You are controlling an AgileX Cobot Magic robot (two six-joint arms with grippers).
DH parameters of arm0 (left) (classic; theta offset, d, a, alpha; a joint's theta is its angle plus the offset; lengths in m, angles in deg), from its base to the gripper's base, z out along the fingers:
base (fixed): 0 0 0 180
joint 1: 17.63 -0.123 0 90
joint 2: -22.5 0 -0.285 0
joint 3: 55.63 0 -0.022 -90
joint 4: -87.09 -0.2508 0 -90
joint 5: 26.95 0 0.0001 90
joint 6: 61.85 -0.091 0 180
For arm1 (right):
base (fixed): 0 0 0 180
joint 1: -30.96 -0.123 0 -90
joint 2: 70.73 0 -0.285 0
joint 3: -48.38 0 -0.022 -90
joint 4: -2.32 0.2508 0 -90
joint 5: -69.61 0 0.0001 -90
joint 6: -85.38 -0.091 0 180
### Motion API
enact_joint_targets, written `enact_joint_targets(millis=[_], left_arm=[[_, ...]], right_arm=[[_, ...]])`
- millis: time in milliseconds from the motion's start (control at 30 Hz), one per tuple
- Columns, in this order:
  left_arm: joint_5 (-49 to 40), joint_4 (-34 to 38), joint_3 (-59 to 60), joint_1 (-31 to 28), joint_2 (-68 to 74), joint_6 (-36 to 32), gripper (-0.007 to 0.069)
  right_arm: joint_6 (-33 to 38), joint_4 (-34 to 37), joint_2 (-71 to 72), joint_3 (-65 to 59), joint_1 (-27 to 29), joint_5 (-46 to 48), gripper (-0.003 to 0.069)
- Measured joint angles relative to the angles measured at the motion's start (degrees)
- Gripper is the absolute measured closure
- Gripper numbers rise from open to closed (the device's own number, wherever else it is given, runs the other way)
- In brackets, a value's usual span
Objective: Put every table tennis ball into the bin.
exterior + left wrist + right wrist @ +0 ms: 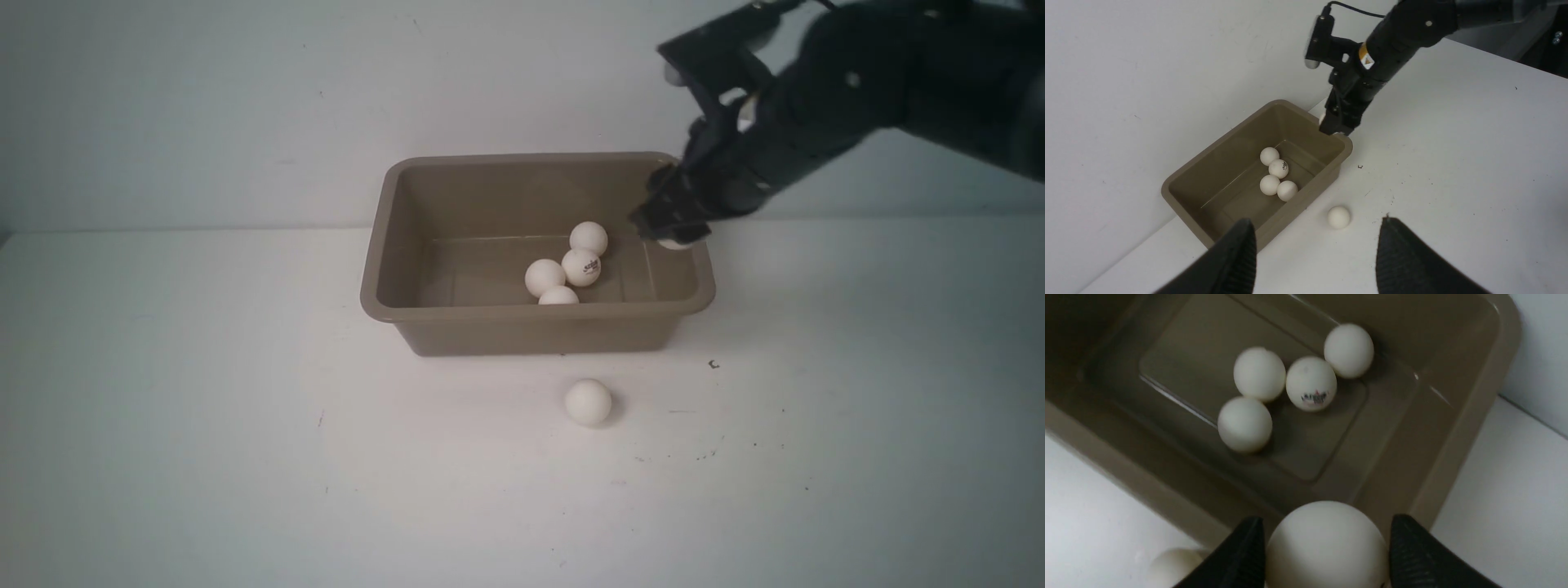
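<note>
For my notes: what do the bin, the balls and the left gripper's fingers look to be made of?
Bin: probably moulded plastic, taupe-brown, semi-gloss; smooth rounded corners, rolled rim, soft glints on its floor.
Table tennis balls: likely plastic, matte off-white, no shine; one carries a printed logo.
Fingers of the left gripper: black, finely ribbed, possibly rubber; unclear.

white table, white wall, a few dark marks

the table (163,457) is matte white and meets the plain wall (204,98) along a straight seam at the back. a small curled black mark (713,364) sits right of centre on the table. nearer the camera lie a loose scatter of specks (710,451) and, on the left, a short scratch (320,419). the wall carries only faint scuffs.
</note>
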Motion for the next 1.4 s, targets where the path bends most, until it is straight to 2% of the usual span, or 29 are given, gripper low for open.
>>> enact_joint_targets(millis=[267, 467, 600, 1033, 1300, 1400], left_arm=[[0.00, -0.05, 0.00, 0.00, 0.00, 0.00, 0.0262], [0.00, -0.17, 0.00, 0.00, -0.91, -0.06, 0.0262], [0.00, -0.54, 0.00, 0.00, -3.88, -1.23, 0.0262], [-0.06, -11.55, 3.05, 0.00, -17.41, 1.07, 0.0262], [-0.21, -18.27, 12.90, 0.00, -21.14, 2.13, 0.0262], [-0.27, -19.10, 14.33, 0.00, -22.12, 2.24, 0.0262]], right_arm=[[0.02, 1.54, -12.08, 13.05, -0.05, 6.03, 0.0298], [-0.19, 1.65, -15.26, 16.25, -0.05, 7.73, 0.0120], [-0.26, 1.71, -14.38, 17.34, -0.05, 9.00, 0.0081], [0.69, 9.21, -7.12, 16.94, -1.59, 22.67, 0.0121], [-1.19, 10.85, -5.86, 14.94, -10.05, 23.12, 0.0144], [-3.58, 8.74, -5.71, 12.65, -14.11, 23.12, 0.0144]])
